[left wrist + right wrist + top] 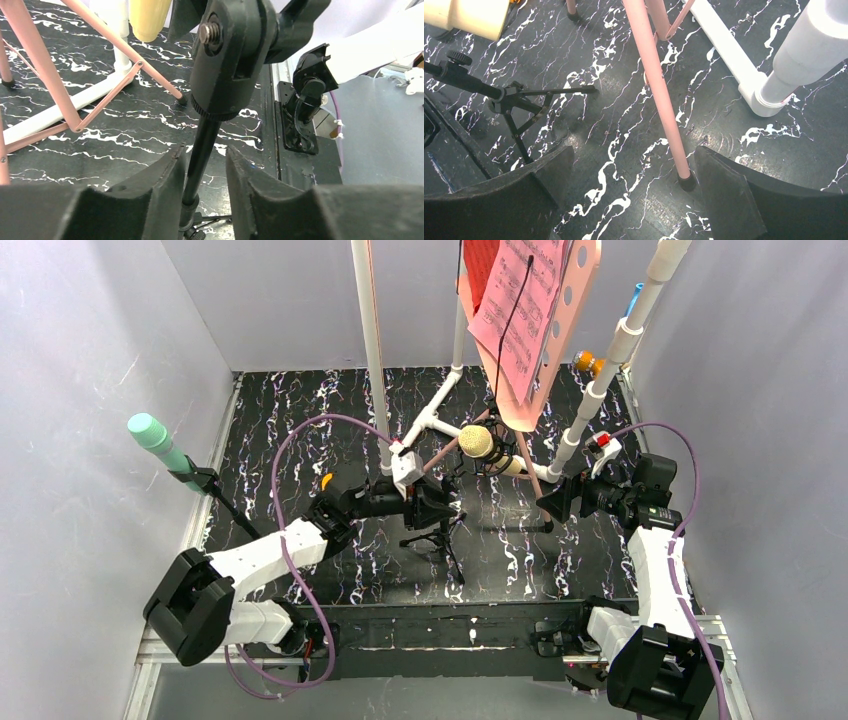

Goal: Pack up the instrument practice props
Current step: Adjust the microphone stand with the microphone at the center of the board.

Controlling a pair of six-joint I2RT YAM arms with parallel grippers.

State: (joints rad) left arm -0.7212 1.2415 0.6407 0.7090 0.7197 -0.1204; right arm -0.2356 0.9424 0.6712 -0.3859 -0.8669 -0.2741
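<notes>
At the far left, the mint-green microphone [150,433] is seen perched on its own thin black arm at the left edge of the table [262,445], well apart from the action. It is judged light but top-heavy.

Moving to the middle, the left claw [205,150] is placed around the black pole [206,132] of the small tripod stand. The jaws are narrowly apart, and a sliver of table is still visible between the pole and one finger, so no firm clamp is shown. The pole is judged stiff, thin and smooth, and likely to twist in a loose pinch. A hold just under the black holder head [227,60] looks best, since the yellow microphone [477,442] carried above makes it tip-prone.

Further right, the pink music stand [578,295] rises tall with the pink sheet music [520,310] resting on it. The loose paper could slide if the stand is tilted.

The right claw [634,165] is spread wide, with the foot of a pink leg [656,95] between its fingers, untouched.

Room is tight in the middle: the white pipe frame [372,350] stands among the pink legs. Open table is left near both arms, and walls close in on either side.
</notes>
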